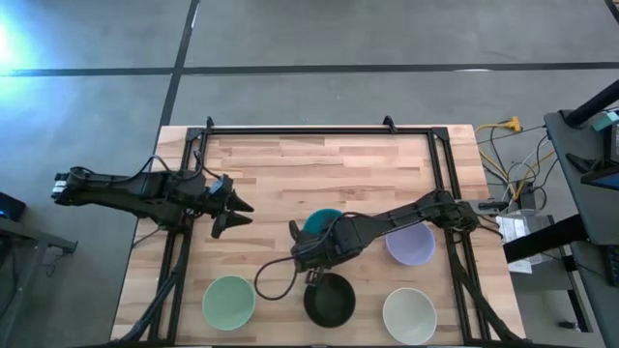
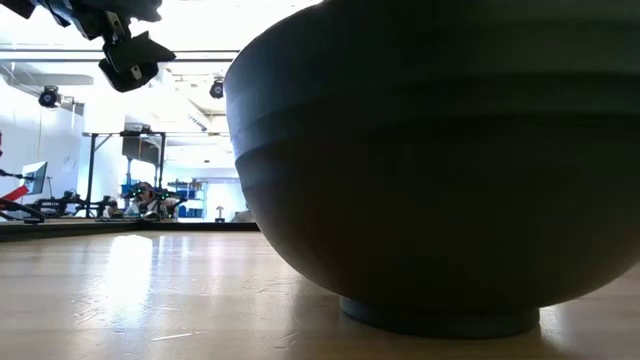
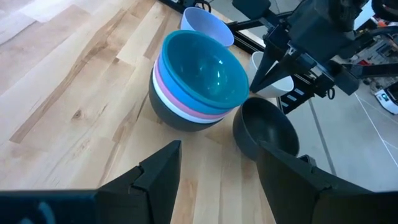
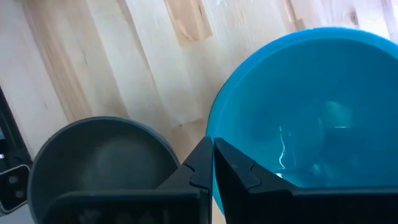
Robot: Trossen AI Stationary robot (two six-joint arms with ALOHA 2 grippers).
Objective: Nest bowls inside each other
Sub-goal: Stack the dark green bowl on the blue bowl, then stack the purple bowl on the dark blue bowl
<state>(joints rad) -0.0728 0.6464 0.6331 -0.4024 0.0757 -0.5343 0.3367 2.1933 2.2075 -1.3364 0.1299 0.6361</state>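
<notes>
A stack of nested bowls (image 3: 198, 81) stands mid-table on its dark bottom bowl, with white, pink and blue above it and teal (image 1: 323, 222) on top. A single black bowl (image 1: 330, 301) rests on its foot near the front edge. My right gripper (image 4: 211, 149) is shut and points down over the gap between the stack and the black bowl (image 4: 99, 162), touching neither as far as I can see. My left gripper (image 1: 242, 215) hangs open above the table's left part, aimed at the stack, with nothing between its fingers.
A lavender bowl (image 1: 410, 243) stands right of the stack. A pale green bowl (image 1: 229, 302) and a white bowl (image 1: 409, 315) sit near the front edge, on either side of the black one. A black frame (image 1: 319, 130) runs along the table's far and side edges.
</notes>
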